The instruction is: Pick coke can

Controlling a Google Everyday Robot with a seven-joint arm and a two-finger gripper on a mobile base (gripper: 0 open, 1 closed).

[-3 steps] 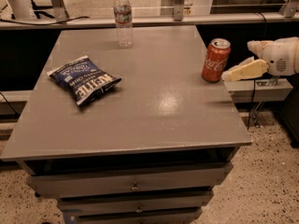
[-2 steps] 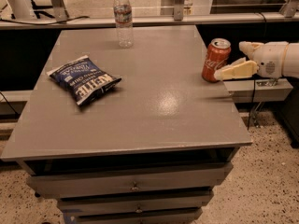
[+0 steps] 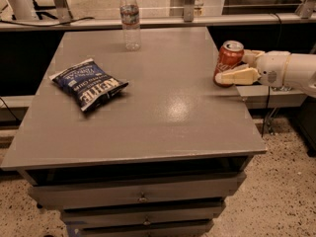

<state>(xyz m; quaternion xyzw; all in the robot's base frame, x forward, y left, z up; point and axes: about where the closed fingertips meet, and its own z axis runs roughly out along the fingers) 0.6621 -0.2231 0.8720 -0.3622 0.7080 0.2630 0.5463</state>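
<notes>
The coke can (image 3: pixel 228 58), red with a silver top, stands upright near the right edge of the grey table (image 3: pixel 163 127). My gripper (image 3: pixel 233 66) reaches in from the right at can height. It is open, with one cream finger (image 3: pixel 238 76) along the can's near side and the other showing behind the can's far side. The can stands between the fingers and rests on the table.
A clear water bottle (image 3: pixel 130 19) stands at the table's back edge. A dark blue chip bag (image 3: pixel 89 84) lies on the left half. Drawers (image 3: pixel 143 196) sit under the tabletop. A counter and rail run behind the table.
My gripper has moved left toward the can, and its fingers now reach along both sides of it. The can, bottle and bag have not moved.
</notes>
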